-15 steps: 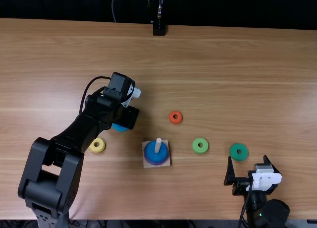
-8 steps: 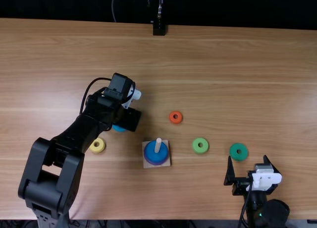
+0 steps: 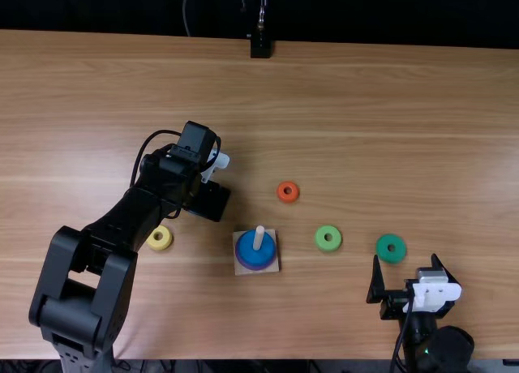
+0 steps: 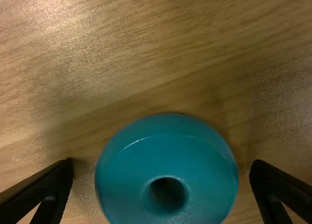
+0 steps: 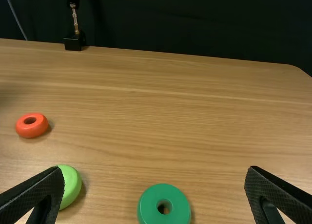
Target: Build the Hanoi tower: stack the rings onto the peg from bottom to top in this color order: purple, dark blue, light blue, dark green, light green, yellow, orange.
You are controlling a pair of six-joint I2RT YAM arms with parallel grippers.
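My left gripper (image 3: 208, 201) is low over the table, left of the peg, in the top view. In its wrist view, the left gripper (image 4: 162, 166) is open, fingers on either side of the light blue ring (image 4: 126, 168), with gaps between. A wooden base (image 3: 256, 269) holds the upright peg (image 3: 259, 237), bearing a dark blue ring (image 3: 246, 249) above a purple ring (image 3: 256, 267). My right gripper (image 3: 405, 258) stands near the dark green ring (image 3: 391, 259); in its own wrist view, the right gripper (image 5: 155, 170) is open and holds nothing.
A yellow ring (image 3: 152, 238) lies beside the left arm. The orange ring (image 3: 279, 192) is beyond the base to its right, and the light green ring (image 3: 319, 238) lies between the base and the dark green ring. A black stand (image 3: 260, 47) is at the far edge.
The left gripper has shifted slightly toward the near edge, covering the bit of light blue ring that showed beside it in the top view. The right arm has kept still.
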